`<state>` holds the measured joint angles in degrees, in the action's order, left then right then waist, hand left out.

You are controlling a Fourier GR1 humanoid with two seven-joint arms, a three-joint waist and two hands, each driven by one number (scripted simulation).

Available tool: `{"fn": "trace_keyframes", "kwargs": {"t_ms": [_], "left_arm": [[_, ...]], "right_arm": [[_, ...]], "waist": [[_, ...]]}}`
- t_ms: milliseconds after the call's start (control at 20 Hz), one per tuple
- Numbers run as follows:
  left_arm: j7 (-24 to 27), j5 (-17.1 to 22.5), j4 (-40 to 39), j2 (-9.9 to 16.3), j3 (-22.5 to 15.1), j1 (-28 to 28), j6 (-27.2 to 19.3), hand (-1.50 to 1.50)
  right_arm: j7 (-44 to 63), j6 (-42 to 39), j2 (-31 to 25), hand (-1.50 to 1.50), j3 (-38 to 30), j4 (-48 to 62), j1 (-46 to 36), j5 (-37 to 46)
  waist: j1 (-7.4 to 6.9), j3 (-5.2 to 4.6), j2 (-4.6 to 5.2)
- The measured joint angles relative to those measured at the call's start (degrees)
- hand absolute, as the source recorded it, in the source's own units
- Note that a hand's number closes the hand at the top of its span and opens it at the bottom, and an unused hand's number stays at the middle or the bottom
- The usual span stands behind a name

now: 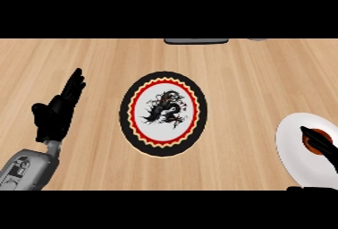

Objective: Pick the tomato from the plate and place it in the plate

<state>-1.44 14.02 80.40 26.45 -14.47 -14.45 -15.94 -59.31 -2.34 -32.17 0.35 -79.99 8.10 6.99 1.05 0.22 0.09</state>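
White plate (290, 147) at right edge holds the tomato (315, 142), right hand (321, 145) over it. Patterned plate (163, 113) at centre holds nothing. Left hand (58, 112) rests wide, far left.

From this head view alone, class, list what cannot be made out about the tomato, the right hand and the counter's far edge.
- Tomato on the white plate: mostly hidden by the right hand.
- Right hand: cut off by the right edge, so its grasp cannot be told.
- Grey object at the counter's far edge: cut off at the top.
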Motion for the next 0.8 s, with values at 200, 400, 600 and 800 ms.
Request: {"fn": "trace_keyframes", "kwargs": {"t_ms": [200, 400, 600, 800], "left_arm": [[-1.0, -0.7, -0.2, -0.2, 0.0, -0.3, 0.3, 0.00], [-1.2, -1.5, -0.4, -0.7, 0.3, -0.6, 0.7, 0.00], [-1.0, -2.1, -0.3, -1.3, 0.3, 0.1, 0.7, 0.00], [-1.5, -3.0, -0.8, -2.4, 0.6, -0.8, 0.7, 0.00]], "right_arm": [[-4.2, 1.9, -1.2, -1.50, -5.7, 1.1, 2.9, -0.8], [-4.2, 2.5, -4.9, -1.50, -11.1, 0.4, 6.0, -0.3], [-1.2, 3.7, -10.0, -1.50, -14.8, -2.1, 10.6, 4.0], [3.0, 3.6, -13.3, -1.50, -16.8, -4.8, 13.2, 8.0]], "waist": [[0.02, -0.07, -0.13], [-0.08, -0.18, -0.21], [0.01, -0.26, -0.24], [-0.20, -0.27, -0.18]]}}
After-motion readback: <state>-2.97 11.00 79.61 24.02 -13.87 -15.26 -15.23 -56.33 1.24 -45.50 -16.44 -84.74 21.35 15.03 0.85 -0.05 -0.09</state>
